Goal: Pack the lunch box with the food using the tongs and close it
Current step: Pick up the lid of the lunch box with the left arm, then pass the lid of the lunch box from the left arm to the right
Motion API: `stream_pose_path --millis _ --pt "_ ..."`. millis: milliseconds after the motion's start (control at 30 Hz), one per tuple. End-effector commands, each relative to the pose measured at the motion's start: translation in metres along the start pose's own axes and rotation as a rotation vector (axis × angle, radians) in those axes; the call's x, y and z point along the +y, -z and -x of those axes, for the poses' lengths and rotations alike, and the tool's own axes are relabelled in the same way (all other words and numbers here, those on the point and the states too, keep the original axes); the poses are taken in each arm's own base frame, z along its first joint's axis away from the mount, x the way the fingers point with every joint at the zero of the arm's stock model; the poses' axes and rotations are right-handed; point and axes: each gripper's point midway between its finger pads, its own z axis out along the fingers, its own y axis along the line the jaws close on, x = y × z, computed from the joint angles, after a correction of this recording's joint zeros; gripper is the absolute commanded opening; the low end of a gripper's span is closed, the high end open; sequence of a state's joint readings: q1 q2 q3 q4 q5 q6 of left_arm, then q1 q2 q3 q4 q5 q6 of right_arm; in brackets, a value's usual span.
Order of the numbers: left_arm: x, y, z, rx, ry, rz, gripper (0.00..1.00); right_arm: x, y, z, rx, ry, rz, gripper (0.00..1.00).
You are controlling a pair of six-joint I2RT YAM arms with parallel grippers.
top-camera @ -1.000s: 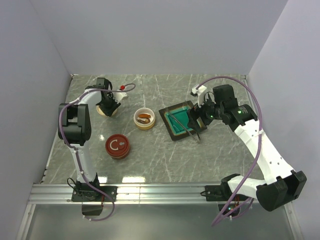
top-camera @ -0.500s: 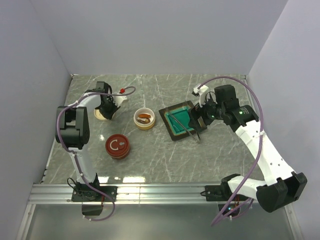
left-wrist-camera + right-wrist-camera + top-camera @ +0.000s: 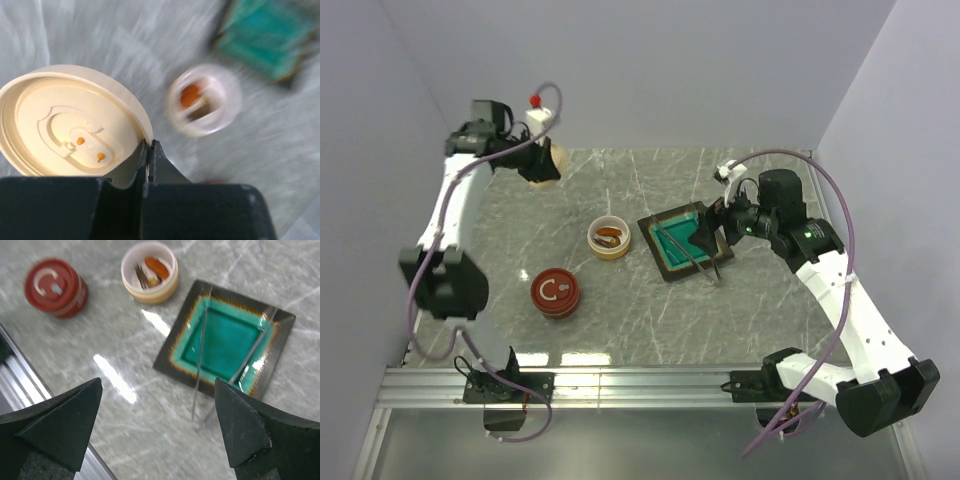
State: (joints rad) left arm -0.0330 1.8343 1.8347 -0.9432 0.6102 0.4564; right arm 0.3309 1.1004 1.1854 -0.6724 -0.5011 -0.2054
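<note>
Left arm stands raised high at the far-left corner of the desk (image 3: 650,320), left gripper (image 3: 149,150) clenched on the cream lid (image 3: 65,125). Right arm reaches forward, right gripper (image 3: 155,422) spread wide above the tongs (image 3: 200,352).

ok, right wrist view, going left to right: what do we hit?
red lidded container → open cream container → teal tray, with the tongs lying across it

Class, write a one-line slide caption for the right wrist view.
Open right gripper hovers over tongs lying across the teal tray; cream food tub and red tub beyond.
</note>
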Motion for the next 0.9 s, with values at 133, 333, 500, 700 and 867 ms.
stream_pose_path --millis 133,333,500,700,867 --pt "-0.185 0.145 0.085 -0.487 -0.067 -0.598 0.00 0.014 -0.008 0.080 -0.245 -0.097 0.127 1.00" --pt "-0.249 0.207 0.086 -0.635 -0.185 -0.728 0.00 0.044 0.001 0.123 -0.362 -0.125 0.333 0.97" --pt "-0.294 0.219 0.077 -0.611 -0.263 -0.827 0.00 0.065 0.019 0.146 -0.452 -0.174 0.452 0.94" --pt "-0.304 0.222 0.069 -0.595 -0.260 -0.853 0.00 0.089 0.045 0.175 -0.526 -0.233 0.589 0.90" --pt "-0.307 0.216 0.058 -0.542 -0.200 -0.891 0.00 0.096 0.038 0.191 -0.510 -0.267 0.625 0.89"
